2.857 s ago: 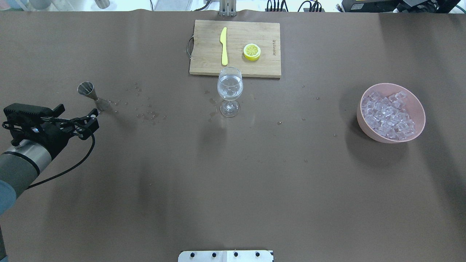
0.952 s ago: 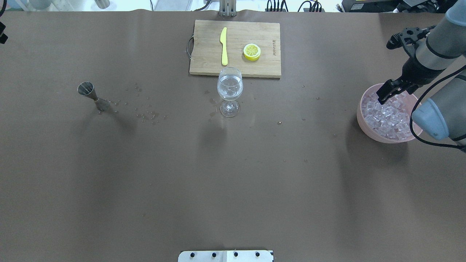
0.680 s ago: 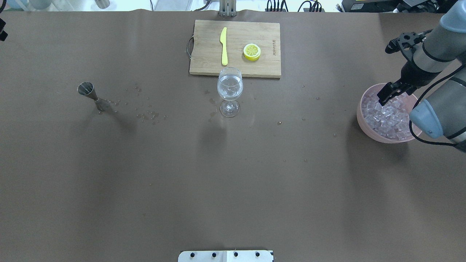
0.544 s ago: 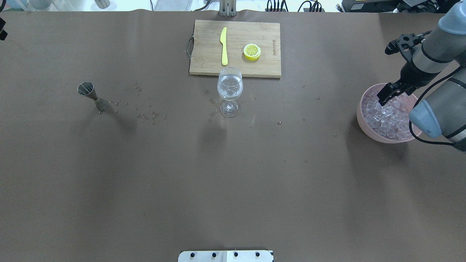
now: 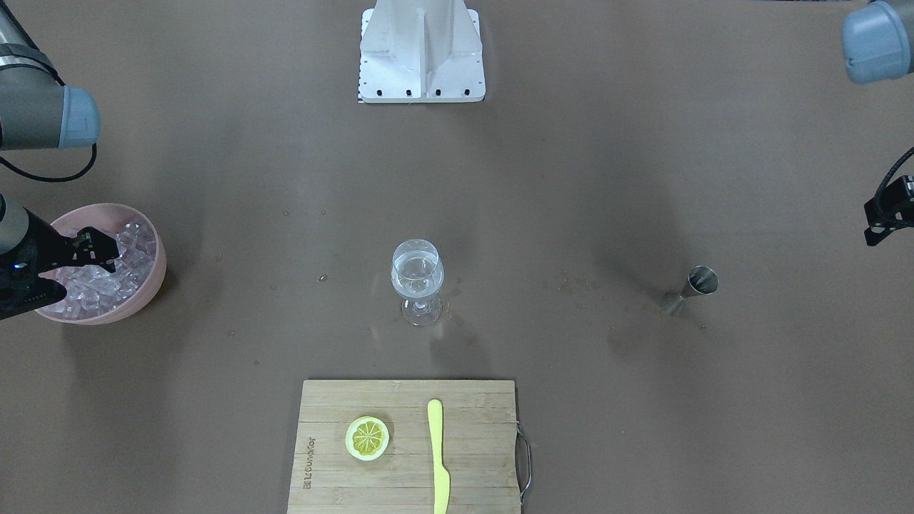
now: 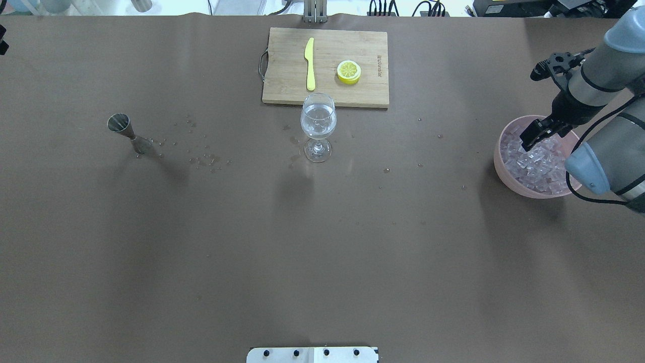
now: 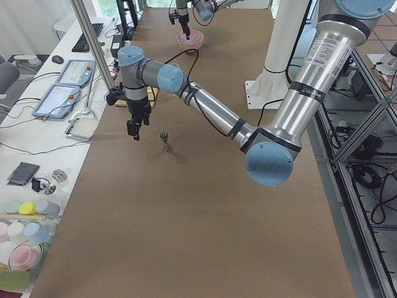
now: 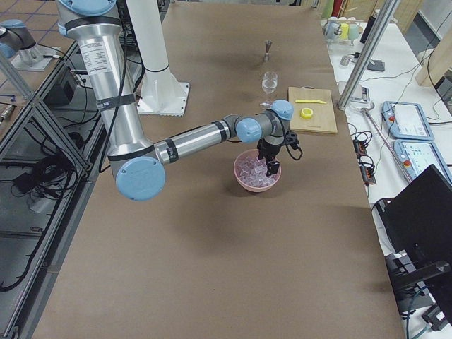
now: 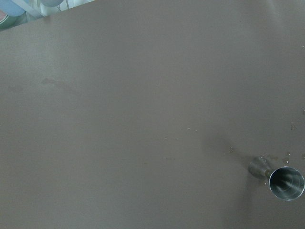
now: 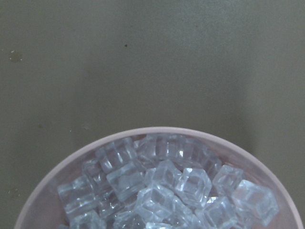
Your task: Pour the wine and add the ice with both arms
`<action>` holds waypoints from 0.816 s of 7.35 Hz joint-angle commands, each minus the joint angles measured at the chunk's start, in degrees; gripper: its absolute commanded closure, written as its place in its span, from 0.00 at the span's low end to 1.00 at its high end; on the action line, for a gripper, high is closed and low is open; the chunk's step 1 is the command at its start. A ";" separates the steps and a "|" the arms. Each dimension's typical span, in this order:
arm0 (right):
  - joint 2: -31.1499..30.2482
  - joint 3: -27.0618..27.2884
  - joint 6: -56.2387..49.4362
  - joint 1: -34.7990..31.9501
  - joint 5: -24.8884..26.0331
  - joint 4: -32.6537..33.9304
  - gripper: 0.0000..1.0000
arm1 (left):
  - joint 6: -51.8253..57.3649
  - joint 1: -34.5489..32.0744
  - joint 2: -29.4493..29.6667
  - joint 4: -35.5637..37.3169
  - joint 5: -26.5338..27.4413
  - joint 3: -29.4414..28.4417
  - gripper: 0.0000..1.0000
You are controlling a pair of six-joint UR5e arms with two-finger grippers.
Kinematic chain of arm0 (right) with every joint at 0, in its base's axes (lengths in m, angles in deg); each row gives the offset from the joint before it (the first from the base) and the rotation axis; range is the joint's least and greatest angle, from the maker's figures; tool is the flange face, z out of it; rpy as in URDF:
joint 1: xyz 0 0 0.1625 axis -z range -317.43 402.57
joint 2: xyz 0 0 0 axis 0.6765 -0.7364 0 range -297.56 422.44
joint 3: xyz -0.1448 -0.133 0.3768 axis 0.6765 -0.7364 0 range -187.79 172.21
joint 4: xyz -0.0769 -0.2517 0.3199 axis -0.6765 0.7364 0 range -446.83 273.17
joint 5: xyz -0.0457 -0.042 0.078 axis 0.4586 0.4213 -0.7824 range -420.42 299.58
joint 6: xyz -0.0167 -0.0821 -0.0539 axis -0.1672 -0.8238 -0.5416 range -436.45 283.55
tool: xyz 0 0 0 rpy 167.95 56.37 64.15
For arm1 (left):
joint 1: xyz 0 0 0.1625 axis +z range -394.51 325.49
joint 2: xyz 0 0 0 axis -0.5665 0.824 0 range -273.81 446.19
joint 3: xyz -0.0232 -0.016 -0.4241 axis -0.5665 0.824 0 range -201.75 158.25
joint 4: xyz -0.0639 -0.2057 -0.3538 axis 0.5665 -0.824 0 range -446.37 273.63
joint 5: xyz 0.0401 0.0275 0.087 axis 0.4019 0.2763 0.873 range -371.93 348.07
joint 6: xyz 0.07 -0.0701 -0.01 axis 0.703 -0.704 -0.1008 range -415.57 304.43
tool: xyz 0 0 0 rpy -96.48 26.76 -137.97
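A wine glass [image 6: 318,123] with a little clear wine stands at the table's middle; it also shows in the front view [image 5: 417,278]. A pink bowl [image 6: 499,166] of ice cubes [image 6: 536,164] sits at the right. My right gripper [image 6: 531,140] hangs over the bowl's far left part, fingers open just above the ice, holding nothing. The right wrist view shows the ice [image 10: 162,191] close below. A steel jigger [image 6: 128,132] stands at the left. My left gripper [image 5: 882,221] is raised over the table's left part, away from the jigger; it is open, though I cannot tell how wide.
A wooden cutting board [image 6: 327,91] with a yellow knife [image 6: 309,63] and a lemon slice [image 6: 348,71] lies just behind the glass. Water drops dot the brown cloth between jigger and glass. The white stand [image 5: 421,50] is at the robot's side.
My left arm has pulled back from the jigger and risen. My right arm has come in over the bowl and its gripper has moved far to the left, closer to the ice.
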State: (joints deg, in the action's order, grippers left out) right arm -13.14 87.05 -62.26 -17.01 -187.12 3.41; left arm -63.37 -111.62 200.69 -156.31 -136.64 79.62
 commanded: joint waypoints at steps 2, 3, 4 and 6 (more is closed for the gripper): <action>-0.26 0.35 -0.04 1.48 -1.28 0.11 0.13 | -0.29 -0.14 0.02 -0.10 0.00 -0.12 0.02; -0.26 0.35 -0.05 1.48 -1.28 0.11 0.21 | -0.29 -0.49 0.02 -0.10 0.00 -0.12 0.02; -0.35 0.35 -0.13 1.48 -1.28 0.20 0.31 | -0.20 -0.67 0.02 -0.10 0.00 -0.12 0.02; -0.96 0.61 -0.83 1.31 -1.01 0.29 0.41 | -0.20 -0.84 0.02 -0.10 -0.09 -0.12 0.02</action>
State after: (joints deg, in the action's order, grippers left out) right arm -13.82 87.50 -62.77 -15.65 -188.25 3.62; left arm -63.58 -112.29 200.71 -156.41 -136.66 79.50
